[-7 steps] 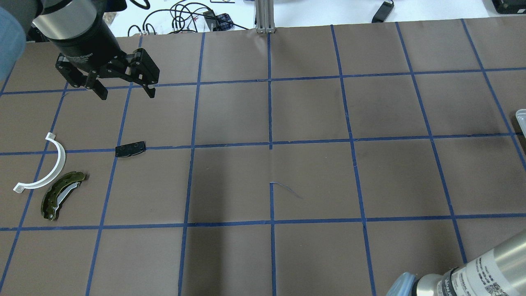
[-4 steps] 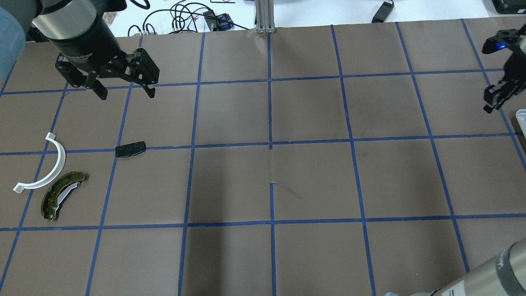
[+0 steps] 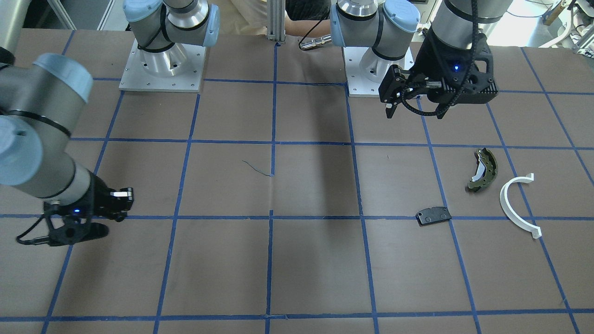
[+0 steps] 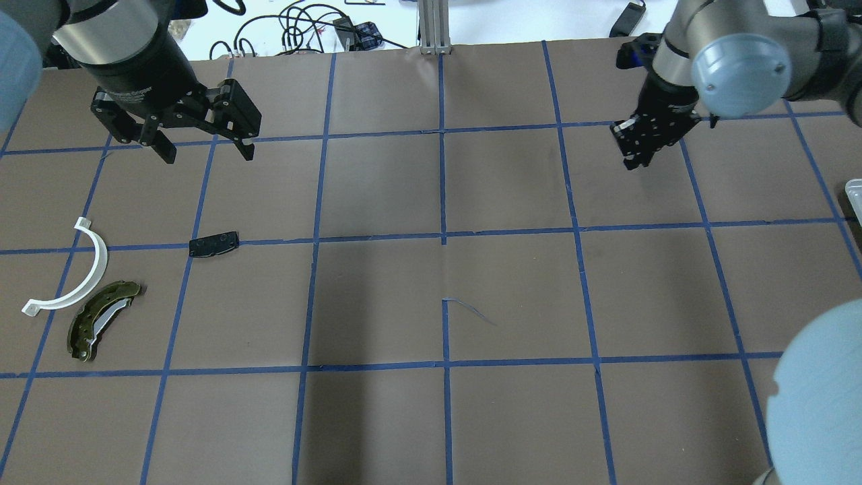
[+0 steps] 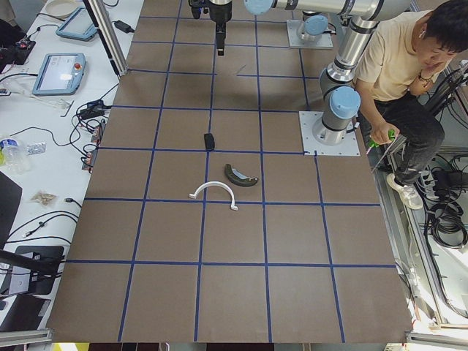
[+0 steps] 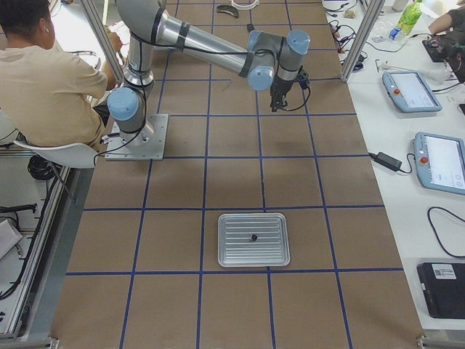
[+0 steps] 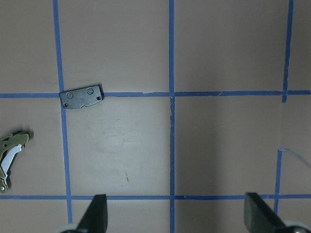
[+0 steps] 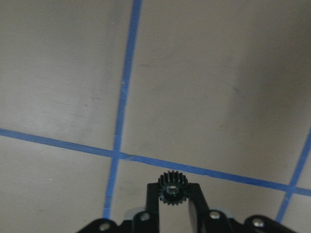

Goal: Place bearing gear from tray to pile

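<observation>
My right gripper is shut on a small black toothed bearing gear and holds it above the brown mat. It hangs over the right half of the table, away from the tray. The pile lies at the left: an olive-green brake shoe, a white half-ring and a flat black pad. My left gripper is open and empty, raised beyond the pad. The pad also shows in the left wrist view, at the upper left.
The ribbed metal tray holds one small dark part; its corner shows at the overhead view's right edge. The right arm's elbow fills the lower right corner. An operator sits beside the robot's base. Cables lie past the far edge.
The right gripper has come in from the right edge and moved left over the table with the gear. The left arm and the pile have not moved.
</observation>
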Motion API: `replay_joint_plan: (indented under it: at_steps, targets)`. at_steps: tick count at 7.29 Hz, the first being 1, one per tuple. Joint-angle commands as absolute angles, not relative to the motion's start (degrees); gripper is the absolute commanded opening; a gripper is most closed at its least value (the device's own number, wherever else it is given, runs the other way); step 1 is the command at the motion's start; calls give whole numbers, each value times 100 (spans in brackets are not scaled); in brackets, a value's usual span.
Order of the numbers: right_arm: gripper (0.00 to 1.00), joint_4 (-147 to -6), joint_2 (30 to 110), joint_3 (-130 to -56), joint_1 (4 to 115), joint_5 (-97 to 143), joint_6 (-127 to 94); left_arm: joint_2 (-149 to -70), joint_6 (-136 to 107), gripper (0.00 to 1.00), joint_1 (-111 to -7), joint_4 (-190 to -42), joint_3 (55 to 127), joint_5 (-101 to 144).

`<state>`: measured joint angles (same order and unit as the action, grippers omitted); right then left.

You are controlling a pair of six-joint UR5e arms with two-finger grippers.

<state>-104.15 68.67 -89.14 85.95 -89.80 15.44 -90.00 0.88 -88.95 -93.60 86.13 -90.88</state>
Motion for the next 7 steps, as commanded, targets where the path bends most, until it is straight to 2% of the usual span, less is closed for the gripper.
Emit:
replay_joint_plan:
  at_steps: [1, 4, 7]
  targets:
    - [0, -10441, 6707, -8921, 9515, -8433, 425, -8991, 88, 100, -8895, -9360, 8613, -9105]
    - [0, -11457, 6119, -8921, 10667, -7876, -1023, -8991, 105, 100, -8903, -9326, 8709, -9088]
    - [0, -11637, 5792, -9008, 11205, -7849, -1475, -8948, 36, 100, -8895, -9308, 8710, -9097]
